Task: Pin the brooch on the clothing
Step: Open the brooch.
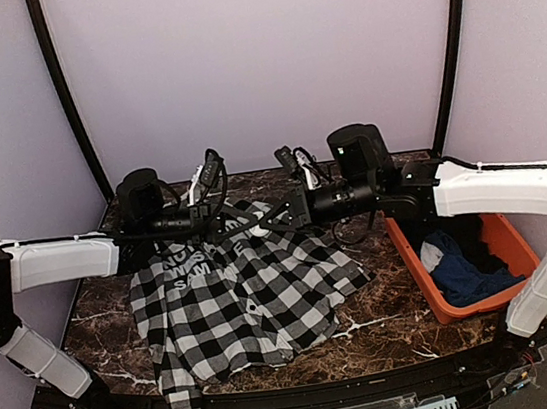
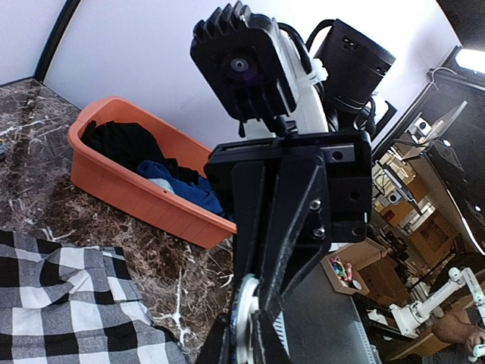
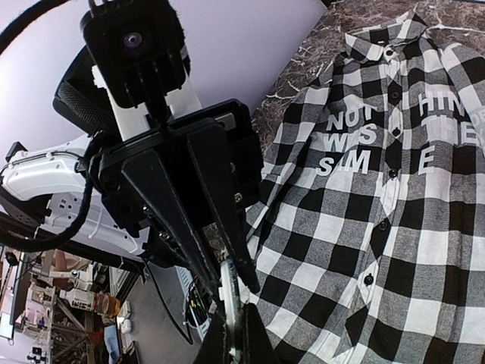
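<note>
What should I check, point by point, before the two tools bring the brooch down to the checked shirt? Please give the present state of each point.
1. Grip on the brooch: ok, the left tool and the right tool both look shut on it.
2. Its pin open: cannot tell, too small to see.
3. Tools over the checked shirt: ok, they meet above its upper part.
4. Shirt spread on the table: ok, with some folds.
5. Way free of the orange bin: ok, it stands apart, right of the shirt.
</note>
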